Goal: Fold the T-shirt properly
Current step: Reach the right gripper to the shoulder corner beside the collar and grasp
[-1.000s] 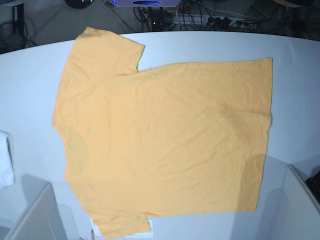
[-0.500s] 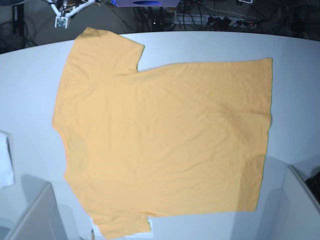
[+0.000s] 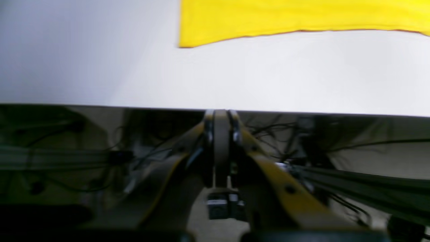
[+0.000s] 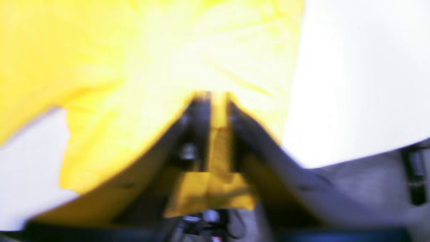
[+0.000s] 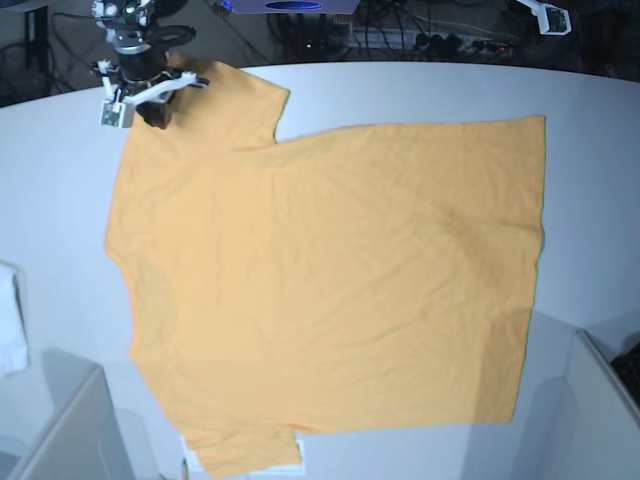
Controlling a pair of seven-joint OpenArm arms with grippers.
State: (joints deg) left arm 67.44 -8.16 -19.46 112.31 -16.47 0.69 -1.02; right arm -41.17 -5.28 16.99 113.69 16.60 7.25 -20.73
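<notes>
The T-shirt (image 5: 330, 270) lies spread flat on the white table (image 5: 590, 150), collar side to the left and hem to the right. My right gripper (image 5: 150, 105) hovers over the far left sleeve. In the right wrist view, the right gripper (image 4: 218, 95) is blurred above the yellow T-shirt (image 4: 134, 50), so the state of its jaws is unclear. My left gripper (image 3: 220, 112) is shut and empty, just outside the table's edge (image 3: 100, 106). The T-shirt hem corner (image 3: 188, 42) lies ahead of it. In the base view, the left gripper (image 5: 548, 15) shows only at the top right.
A white cloth (image 5: 8, 320) hangs at the table's left edge. Grey box shapes stand at the near left (image 5: 70, 430) and near right (image 5: 590, 410) corners. Cables and equipment (image 5: 420, 40) lie behind the far edge.
The right arm has come down from the top left onto the far sleeve. The left arm's tip has appeared at the top right. The T-shirt has not moved.
</notes>
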